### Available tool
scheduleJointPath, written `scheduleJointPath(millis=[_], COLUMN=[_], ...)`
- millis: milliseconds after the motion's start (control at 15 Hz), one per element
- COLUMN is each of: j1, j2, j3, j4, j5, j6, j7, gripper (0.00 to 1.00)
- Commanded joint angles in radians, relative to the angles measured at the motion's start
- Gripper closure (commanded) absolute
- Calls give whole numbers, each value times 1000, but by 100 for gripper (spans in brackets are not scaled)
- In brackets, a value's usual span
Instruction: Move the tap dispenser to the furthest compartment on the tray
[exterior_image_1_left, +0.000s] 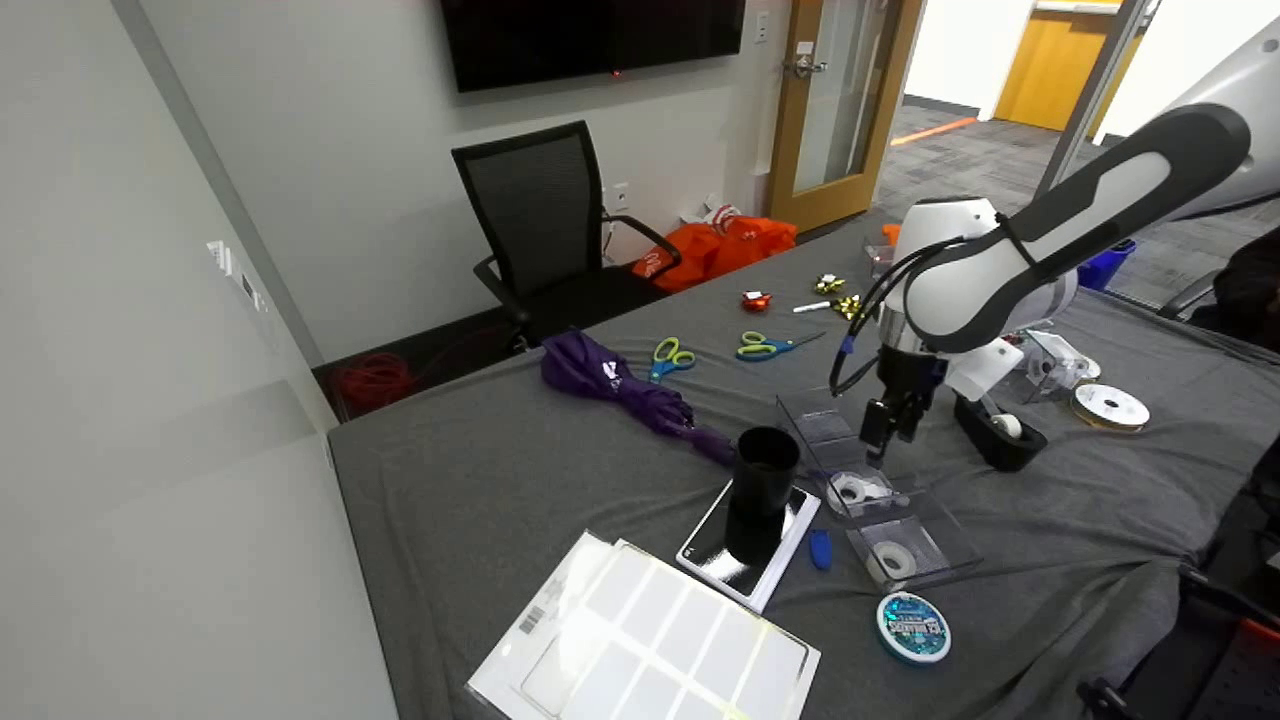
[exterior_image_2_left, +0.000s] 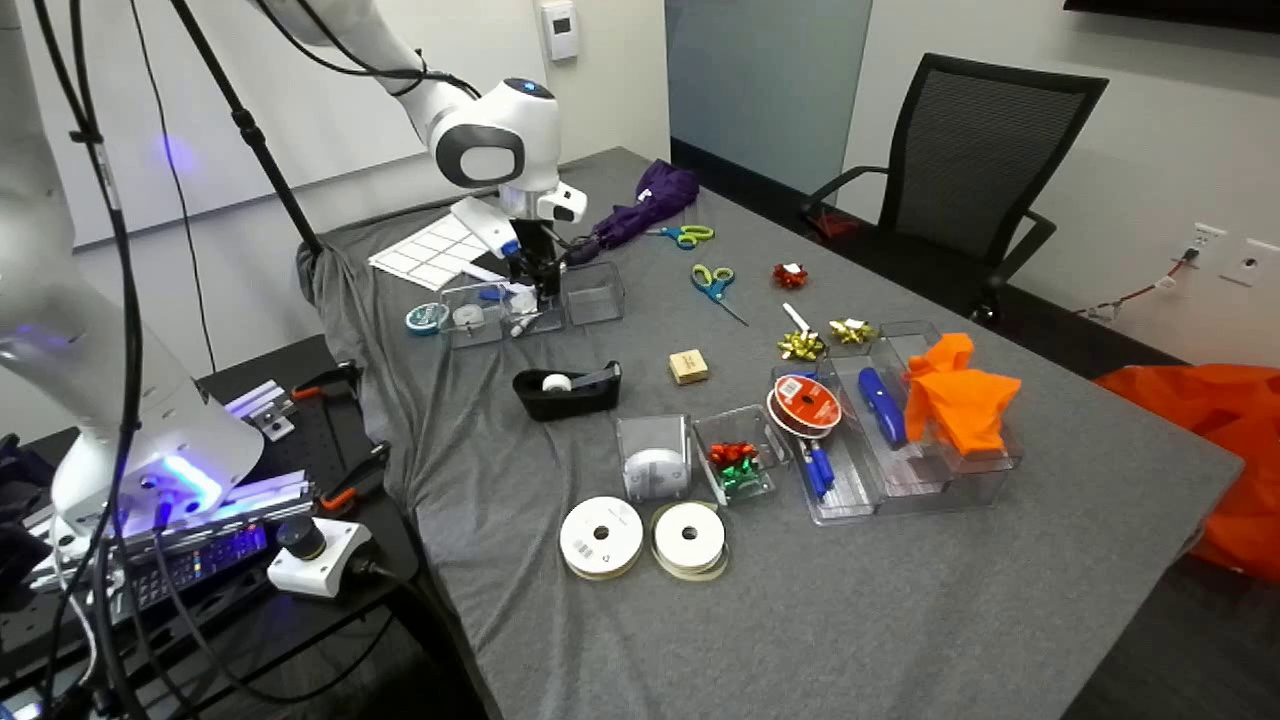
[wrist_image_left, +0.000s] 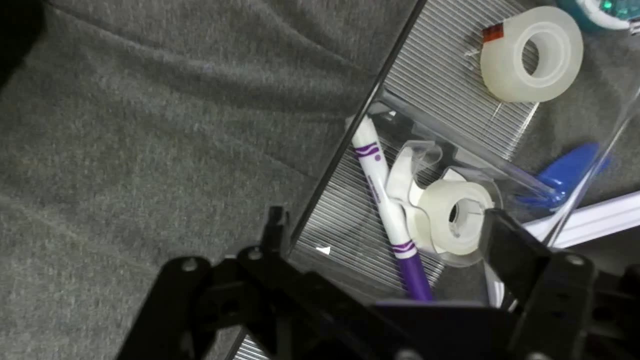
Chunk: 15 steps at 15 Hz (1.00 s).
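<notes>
Purple umbrella (exterior_image_1_left: 645, 398), black cup (exterior_image_1_left: 766, 482), blue-and-green scissors (exterior_image_2_left: 712, 290) near a red bow (exterior_image_2_left: 790, 277), black mesh chair (exterior_image_1_left: 545, 205)

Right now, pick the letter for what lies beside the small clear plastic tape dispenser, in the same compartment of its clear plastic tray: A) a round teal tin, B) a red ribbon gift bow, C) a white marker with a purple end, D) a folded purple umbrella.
C: the wrist view shows the white marker lying alongside the clear dispenser in one compartment of the tray.
</notes>
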Motion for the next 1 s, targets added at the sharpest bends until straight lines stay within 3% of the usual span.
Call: scheduleJointPath(millis=[0, 133, 333, 467, 667, 933], j1=[-32, -34, -33, -27, -18, -14], j2=[44, 47, 45, 39, 22, 6], j3=[36, 40, 37, 32, 31, 40], j4=[34, 43, 46, 43, 31, 24], j5=[1, 0, -7, -16, -25, -18], j6=[5, 3, 4, -7, -21, -38], j7=[-12, -8, -3, 10, 27, 41], gripper=[32, 45, 50, 40, 33, 41])
